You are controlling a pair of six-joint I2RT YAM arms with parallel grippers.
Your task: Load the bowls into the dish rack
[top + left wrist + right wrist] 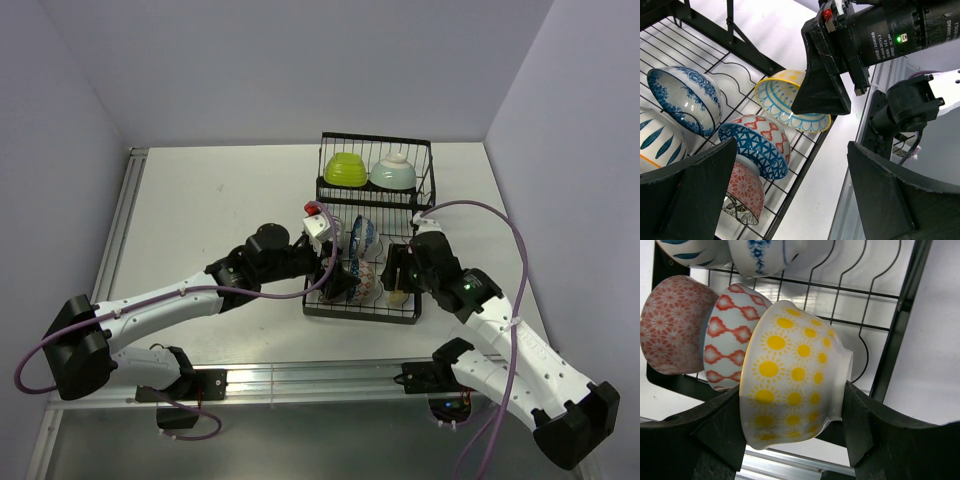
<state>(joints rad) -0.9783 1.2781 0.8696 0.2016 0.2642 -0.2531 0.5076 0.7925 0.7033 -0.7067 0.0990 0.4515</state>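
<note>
The dish rack [362,316] is taken in whole by the top camera, set high behind it and well off, facing down and forward. Its near end is viewed closely by the left wrist camera from its left, and closer still by the right wrist camera from its right. The yellow sun-patterned bowl [795,375] there is shared by both wrist views.

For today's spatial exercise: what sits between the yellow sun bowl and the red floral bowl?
The red-and-blue diamond-patterned bowl, shown in the right wrist view.

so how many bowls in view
7: lime green bowl, mint bowl in the raised basket; striped bowl, blue floral bowl, blue-red bowl, red bowl in the dish rack; sun bowl in the right pincer. More may be hidden.
</note>
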